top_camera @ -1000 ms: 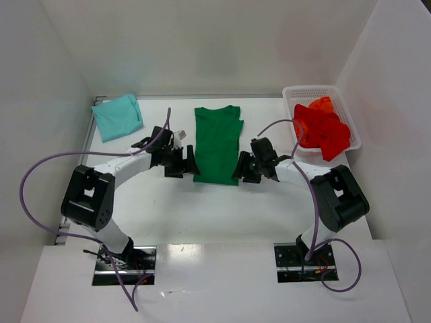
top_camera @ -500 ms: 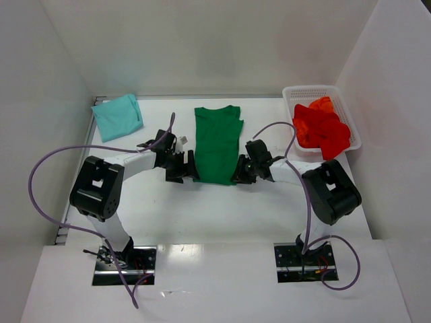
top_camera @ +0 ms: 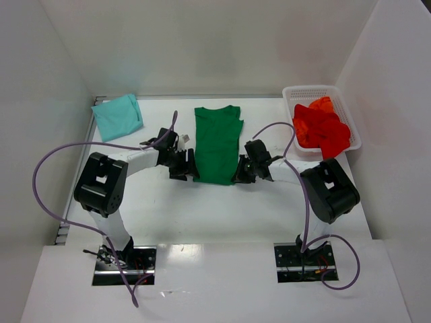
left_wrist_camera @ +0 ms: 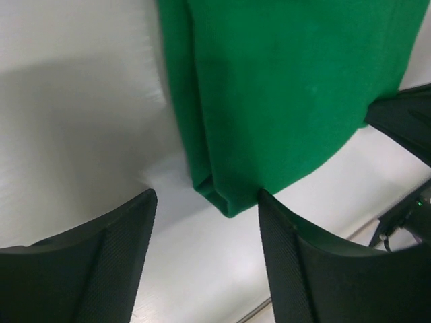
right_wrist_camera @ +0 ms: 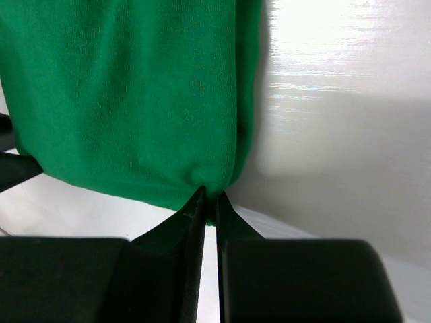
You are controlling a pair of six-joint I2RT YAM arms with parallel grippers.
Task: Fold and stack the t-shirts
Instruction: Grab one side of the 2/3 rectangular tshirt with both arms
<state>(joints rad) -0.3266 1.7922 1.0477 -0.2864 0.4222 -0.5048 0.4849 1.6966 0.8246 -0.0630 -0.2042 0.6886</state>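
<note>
The dark green t-shirt (top_camera: 217,142) lies flat in a long folded strip at the table's middle. My left gripper (top_camera: 190,166) is open at its near left corner; in the left wrist view that corner (left_wrist_camera: 225,198) sits between my fingers, with no cloth pinched. My right gripper (top_camera: 240,171) is shut on the shirt's near right corner (right_wrist_camera: 212,182), pinching the hem. A folded pale teal t-shirt (top_camera: 117,116) lies at the back left. Bright red t-shirts (top_camera: 321,129) are heaped in the basket.
The white mesh basket (top_camera: 304,92) stands at the back right by the wall. White walls enclose the table on three sides. Purple cables loop from both arms over the table.
Both grippers moved down at the green shirt's near corners. The right one has closed on its corner. The shirt has not shifted.
</note>
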